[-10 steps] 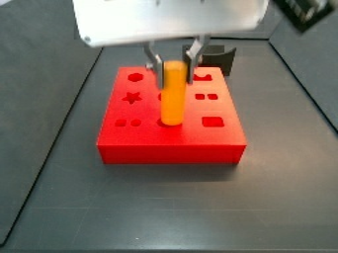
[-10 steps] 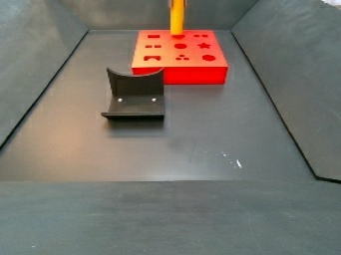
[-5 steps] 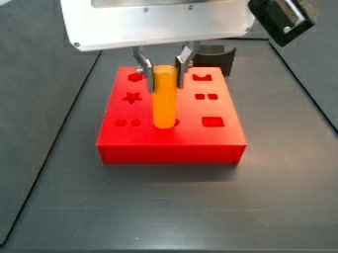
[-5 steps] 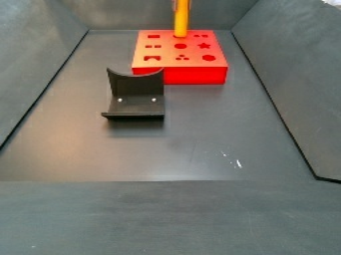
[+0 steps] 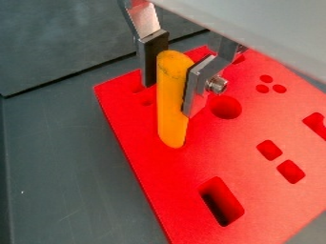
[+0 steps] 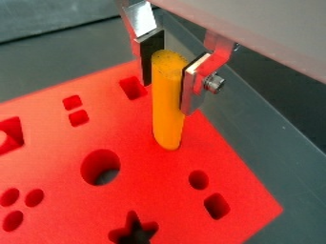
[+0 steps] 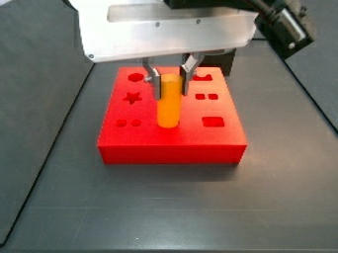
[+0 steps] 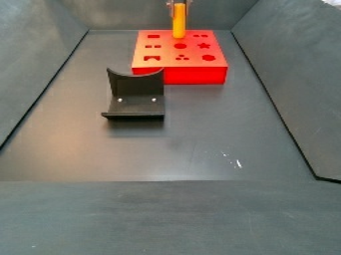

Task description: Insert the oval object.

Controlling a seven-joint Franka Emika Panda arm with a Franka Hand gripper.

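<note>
One oval object (image 7: pixel 169 101), long axis vertical, stands with its lower end on the red block (image 7: pixel 172 140) toward the counter's far edge; the gripper (image 5: pixel 176 65) fingers (image 6: pixel 195 79) clamp its upper part.

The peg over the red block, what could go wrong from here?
The gripper holds the peg upright by its top, its lower end at the block face. If the tip is off its hole, pushing down may jam it or tilt it between the fingers. Opening early could let it topple.
</note>
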